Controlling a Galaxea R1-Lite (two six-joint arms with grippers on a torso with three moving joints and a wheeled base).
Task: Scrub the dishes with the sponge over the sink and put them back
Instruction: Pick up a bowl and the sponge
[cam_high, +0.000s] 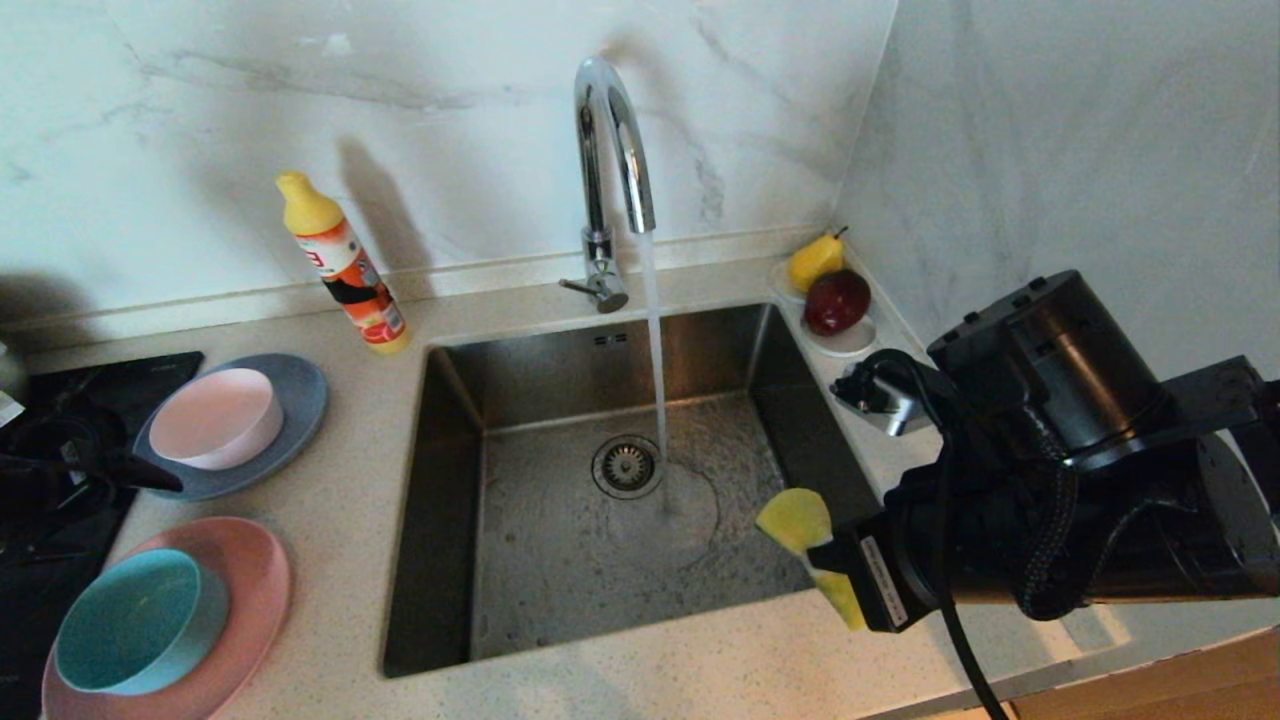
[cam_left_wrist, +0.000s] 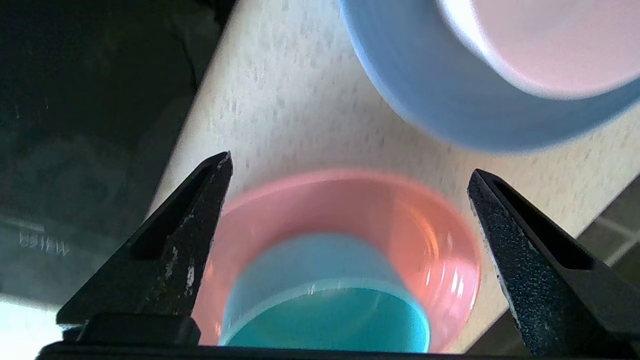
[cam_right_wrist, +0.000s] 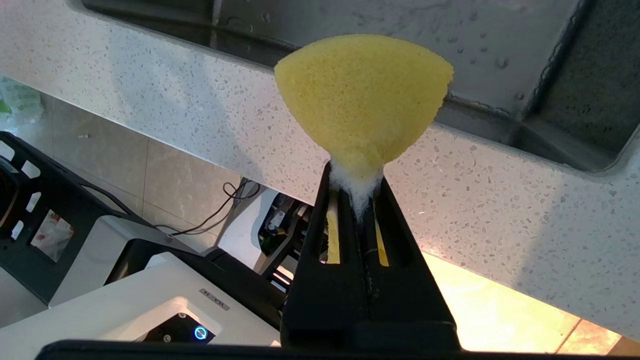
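1. The counter (cam_high: 330, 440) is a pale speckled stone top, set in a corner of white marble-veined wall (cam_high: 200, 120); a second wall panel closes the corner at 2 o'clock of the head view.
2. The sink (cam_high: 450, 480) is sunk into the middle of the counter, its round drain (cam_high: 627, 466) central. A chrome faucet (cam_high: 610, 170) at its 12 o'clock edge runs a thin stream of water onto the wet basin floor just beside the drain.
3. At 9 o'clock from the sink, the blue-grey plate (cam_high: 300, 400) carries the pale pink-white bowl (cam_high: 215, 418). At 7 o'clock, the pink plate (cam_high: 255, 570) carries the teal bowl (cam_high: 135, 620). Both stacks rest on the counter, apart from each other.
4. A dark cooktop (cam_high: 60, 400) borders the counter's far left edge.
5. An orange and yellow detergent bottle (cam_high: 345, 270) leans at 10 o'clock from the sink. At 2 o'clock, a white saucer (cam_high: 850, 345) bears a yellow pear (cam_high: 815, 260) and a dark red fruit (cam_high: 837, 300).
6. The left gripper (cam_left_wrist: 350, 170) hangs above the pink plate and teal bowl, its jaws spread wide with nothing between them.
7. The right gripper (cam_right_wrist: 356, 187) is clamped tight on the sponge (cam_right_wrist: 364, 95), squeezing it into a fan with foam at the pinch. It is held over the sink's 4 o'clock corner.
8. Below the counter's front edge, the right wrist view shows tiled floor (cam_right_wrist: 150, 170).
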